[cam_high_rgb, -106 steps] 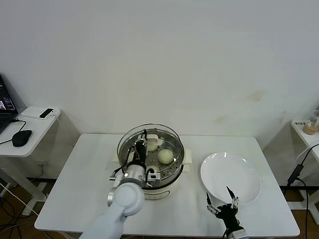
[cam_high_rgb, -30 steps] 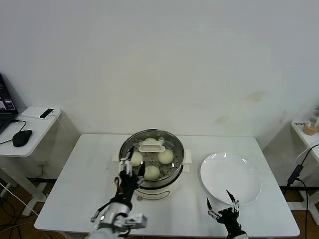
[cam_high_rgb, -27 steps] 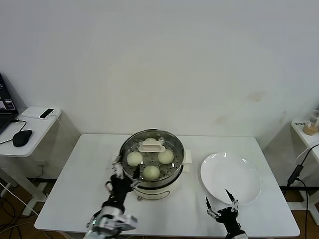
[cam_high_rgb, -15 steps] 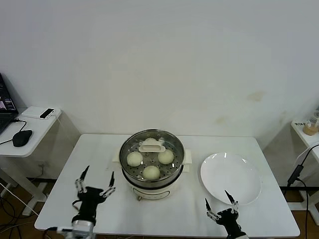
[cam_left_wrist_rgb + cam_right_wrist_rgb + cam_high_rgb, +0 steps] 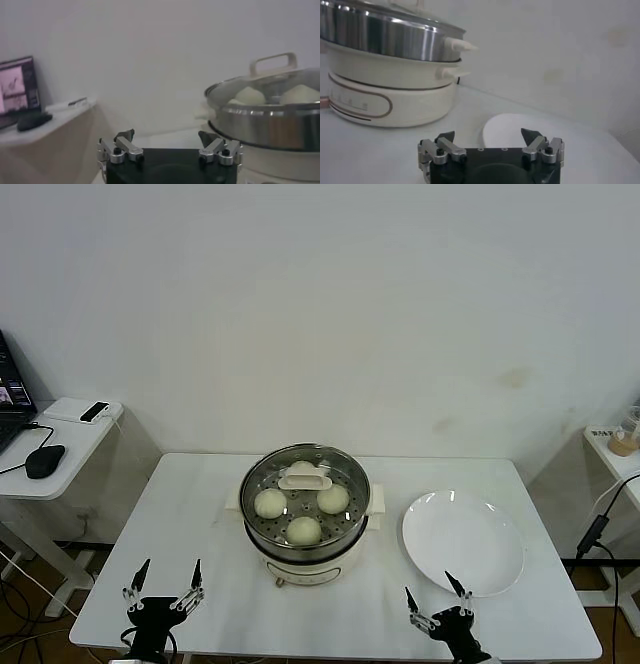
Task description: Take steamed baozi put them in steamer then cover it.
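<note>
The steamer (image 5: 310, 564) stands mid-table with the glass cover (image 5: 345, 522) on it, its cream handle (image 5: 304, 476) on top. Three baozi (image 5: 270, 503) show through the glass; a fourth cannot be made out. My left gripper (image 5: 165, 580) is open and empty at the table's front left, well clear of the pot. My right gripper (image 5: 430, 589) is open and empty at the front edge below the plate. The left wrist view shows the left gripper (image 5: 167, 137), the covered steamer (image 5: 270, 125) and baozi (image 5: 250, 95). The right wrist view shows the right gripper (image 5: 487, 135) and the steamer (image 5: 385, 40).
An empty white plate (image 5: 462, 542) lies right of the steamer; it also shows in the right wrist view (image 5: 510, 127). A side desk at far left holds a mouse (image 5: 43, 460) and a laptop (image 5: 17, 85). A wall stands behind the table.
The left gripper let go of the cover, now resting on the steamer, and drew back to the front left. The right gripper shifted slightly.
</note>
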`<state>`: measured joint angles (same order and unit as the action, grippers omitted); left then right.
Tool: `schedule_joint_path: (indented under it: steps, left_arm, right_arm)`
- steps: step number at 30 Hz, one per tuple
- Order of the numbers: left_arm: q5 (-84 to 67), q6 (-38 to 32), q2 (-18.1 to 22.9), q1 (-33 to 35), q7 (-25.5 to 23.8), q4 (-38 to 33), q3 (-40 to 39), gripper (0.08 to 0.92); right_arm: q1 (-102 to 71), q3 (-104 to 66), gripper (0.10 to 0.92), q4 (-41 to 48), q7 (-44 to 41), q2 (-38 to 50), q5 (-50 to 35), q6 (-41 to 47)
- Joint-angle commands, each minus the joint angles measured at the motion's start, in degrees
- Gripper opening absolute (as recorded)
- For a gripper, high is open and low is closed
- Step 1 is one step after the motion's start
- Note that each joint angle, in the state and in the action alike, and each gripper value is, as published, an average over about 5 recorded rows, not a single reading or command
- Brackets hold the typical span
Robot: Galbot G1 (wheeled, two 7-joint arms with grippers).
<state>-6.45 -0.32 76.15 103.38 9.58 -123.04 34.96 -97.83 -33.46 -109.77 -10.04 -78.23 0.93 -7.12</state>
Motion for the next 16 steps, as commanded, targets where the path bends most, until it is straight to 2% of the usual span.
schedule_joint_path:
  steps: [1, 16]
  left_arm:
    - [-4.5, -2.8, 0.4, 2.8, -0.9, 2.0, 1.6, 0.823]
    - [-2.3, -2.7, 1.1, 3.1, -2.5, 3.2, 1.3, 0.823]
  right_arm:
    - [-1.0, 1.5, 0.823, -3.2, -0.1, 1.9, -5.8, 2.9]
    - [-2.3, 2.8, 0.823, -3.9, 0.2, 4.8, -9.5, 3.0]
